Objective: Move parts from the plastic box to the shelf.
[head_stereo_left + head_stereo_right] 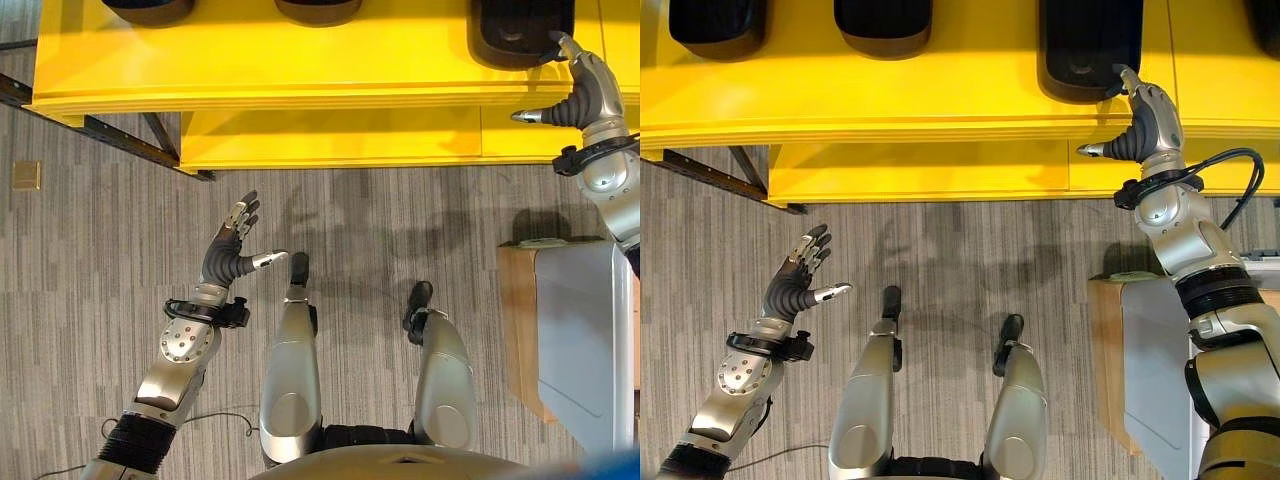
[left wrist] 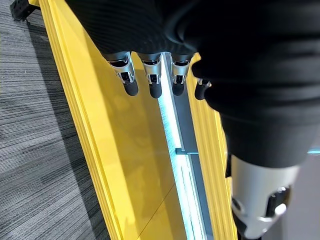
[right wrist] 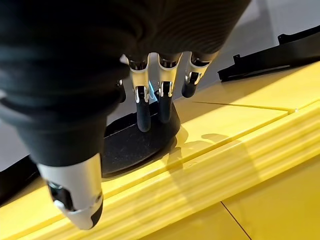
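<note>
So right now my right hand point(image 1: 1150, 125) is up at the yellow shelf point(image 1: 300, 70), reaching out ahead and to my right side, and its fingertips point(image 3: 145, 117) are resting on the near edge of a black part point(image 1: 1085, 45) that's sitting on the shelf top. That part runs away from me, long axis pointing toward the back of the shelf, with its rounded near end just inside the front lip. My fingers are pretty much straight, thumb sticking out to the side over the shelf's front edge, so nothing is actually gripped. It's more of a touch or a nudge than a hold. From the wrist camera the dark tips sit right on the part's textured surface.

My left hand point(image 1: 232, 250) is way off from all this, hanging low over the carpet on my left with fingers spread and loose, holding nothing.

Other black parts point(image 1: 882, 25) sit further left along the same shelf, well apart from the one I'm touching. The plastic box point(image 1: 580, 340) is down by my right side, lower than the shelf.

My guess is this part is basically placed, so the right hand is the one that matters, and it just needs to pull straight back toward me.
</note>
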